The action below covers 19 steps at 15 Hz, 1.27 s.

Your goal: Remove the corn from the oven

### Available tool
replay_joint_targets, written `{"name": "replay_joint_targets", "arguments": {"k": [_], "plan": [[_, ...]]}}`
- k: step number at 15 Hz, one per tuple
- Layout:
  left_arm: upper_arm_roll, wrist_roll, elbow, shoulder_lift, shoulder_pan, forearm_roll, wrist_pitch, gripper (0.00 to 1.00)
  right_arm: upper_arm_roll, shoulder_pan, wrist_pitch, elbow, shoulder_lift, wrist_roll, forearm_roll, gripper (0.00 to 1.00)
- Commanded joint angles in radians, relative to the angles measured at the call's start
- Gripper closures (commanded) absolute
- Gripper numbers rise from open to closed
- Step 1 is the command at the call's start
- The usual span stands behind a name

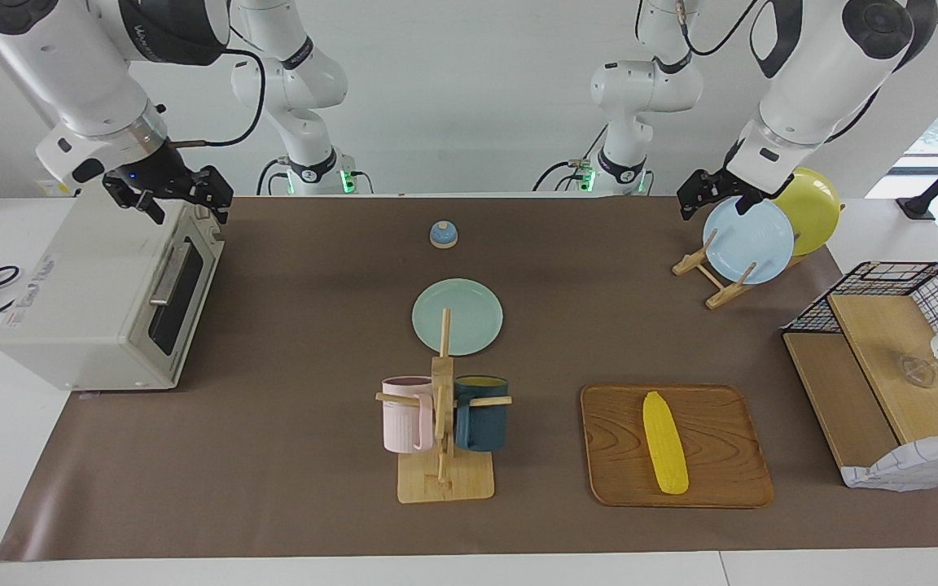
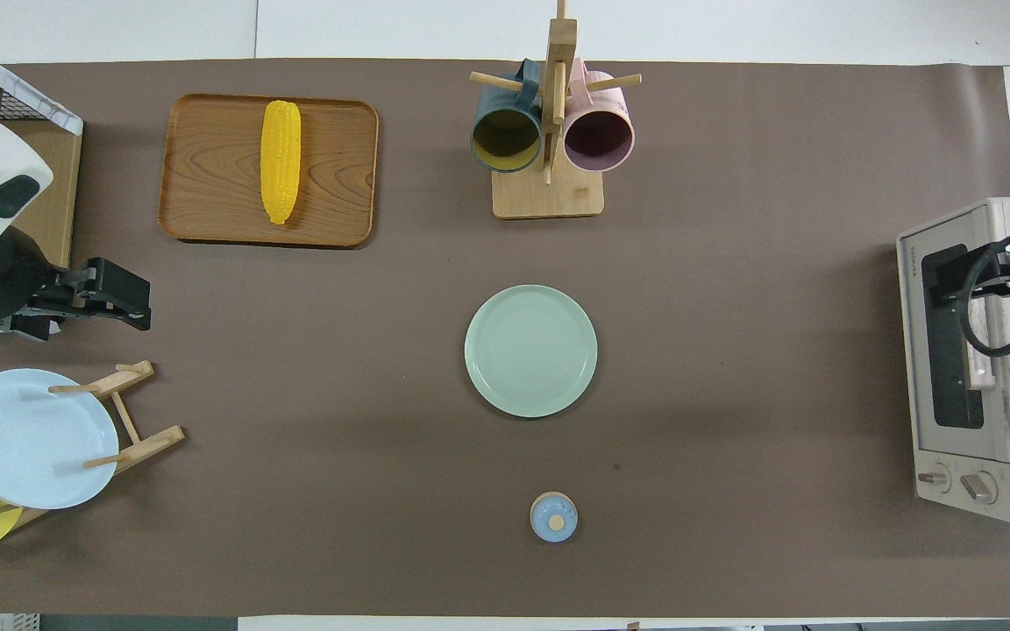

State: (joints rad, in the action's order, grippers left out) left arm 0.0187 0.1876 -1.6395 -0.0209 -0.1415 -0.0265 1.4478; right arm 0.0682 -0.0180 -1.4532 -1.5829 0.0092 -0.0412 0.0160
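The right gripper (image 1: 180, 198) hung with its fingers apart and empty over the oven (image 1: 103, 297), whose dark glass door was shut; small writing ran along the oven's top face and a red-edged warning sticker sat by its two knobs, neither readable. The left gripper (image 1: 713, 194), also spread open and holding nothing, hung up in the air over the plate rack (image 1: 709, 273). Farthest from the robots, the corn (image 1: 664, 442) lay crosswise on the wooden tray (image 1: 729, 480), already out of the oven. It looked light, rigid and bumpy, likely easy to pinch across its thick middle, though its round body might roll on release.
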Motion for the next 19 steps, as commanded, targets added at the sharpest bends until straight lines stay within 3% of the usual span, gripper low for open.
{"name": "replay_joint_targets", "arguments": {"k": [1, 19], "plan": [[0.040, 0.003, -0.020, -0.024, 0.037, 0.013, 0.032, 0.00, -0.013, 0.021, 0.016, 0.003, -0.006, -0.020, -0.019, 0.00], [0.055, 0.001, 0.001, -0.019, 0.034, -0.004, 0.046, 0.00, -0.013, 0.021, 0.017, 0.001, -0.006, -0.020, -0.019, 0.00]]}}
